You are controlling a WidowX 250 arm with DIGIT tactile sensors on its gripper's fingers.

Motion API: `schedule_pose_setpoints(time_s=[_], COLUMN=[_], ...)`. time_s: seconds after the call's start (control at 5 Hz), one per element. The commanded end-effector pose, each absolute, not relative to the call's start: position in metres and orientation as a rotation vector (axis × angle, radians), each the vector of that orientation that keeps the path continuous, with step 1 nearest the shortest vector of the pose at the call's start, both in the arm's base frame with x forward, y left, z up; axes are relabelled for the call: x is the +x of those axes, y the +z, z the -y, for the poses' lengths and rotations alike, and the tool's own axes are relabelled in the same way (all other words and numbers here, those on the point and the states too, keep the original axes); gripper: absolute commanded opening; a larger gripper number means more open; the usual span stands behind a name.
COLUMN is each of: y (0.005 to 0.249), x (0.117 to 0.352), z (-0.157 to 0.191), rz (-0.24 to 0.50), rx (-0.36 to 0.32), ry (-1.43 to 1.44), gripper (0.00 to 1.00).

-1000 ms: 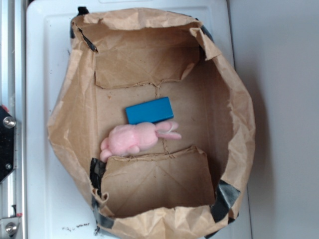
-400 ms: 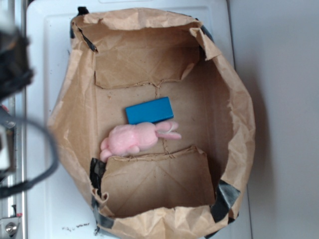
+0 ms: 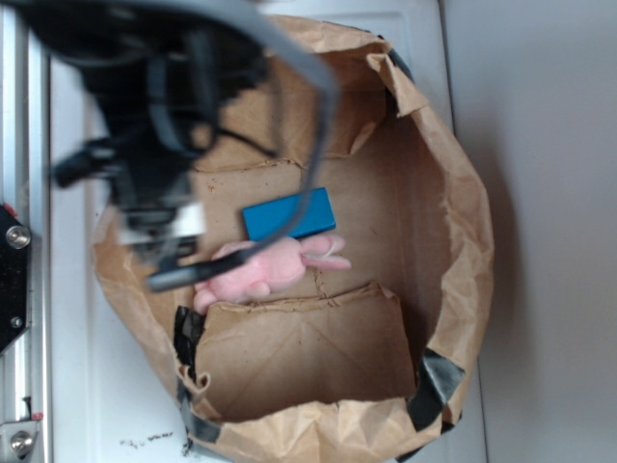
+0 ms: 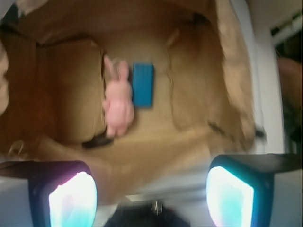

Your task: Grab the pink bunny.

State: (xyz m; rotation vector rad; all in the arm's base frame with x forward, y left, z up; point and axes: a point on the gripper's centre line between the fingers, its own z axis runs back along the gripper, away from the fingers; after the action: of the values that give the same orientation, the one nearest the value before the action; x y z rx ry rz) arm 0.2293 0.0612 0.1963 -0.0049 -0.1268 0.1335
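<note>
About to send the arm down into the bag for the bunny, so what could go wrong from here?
1. The blue block lies right against the pink bunny, so the claw, open above the bag, may catch both.
2. The bunny sits against a raised cardboard flap; a finger could land on the flap.
3. The paper bag walls rise around it and may snag the arm.

The pink bunny (image 3: 265, 268) lies on its side on the floor of the open brown paper bag (image 3: 463, 231), a small, soft, pale-pink plush with a plump body. In the exterior view its long ears stretch toward the right, its rounded rear points left, and a dark bar of the arm crosses that end. It sits tucked between the blue block (image 3: 288, 213) just above and the folded paper flap (image 3: 304, 347) just below.
</note>
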Motion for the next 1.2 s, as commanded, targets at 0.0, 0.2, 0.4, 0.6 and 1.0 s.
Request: schedule_pose_setpoints(time_s=[0.0,0.2,0.4,0.6,1.0], y=[0.140,0.102,0.102,0.102,0.102], x=[0.262,0.259,0.259,0.259,0.259], z=[-0.005,0.007,0.007,0.007,0.007], rz=[0.104,0.048,0.048,0.048,0.048], rx=[0.119,0.131,0.131,0.131,0.131], ry=[0.078,0.079,0.079,0.079,0.079], gripper=[1.00,1.00,1.00,1.00,1.00])
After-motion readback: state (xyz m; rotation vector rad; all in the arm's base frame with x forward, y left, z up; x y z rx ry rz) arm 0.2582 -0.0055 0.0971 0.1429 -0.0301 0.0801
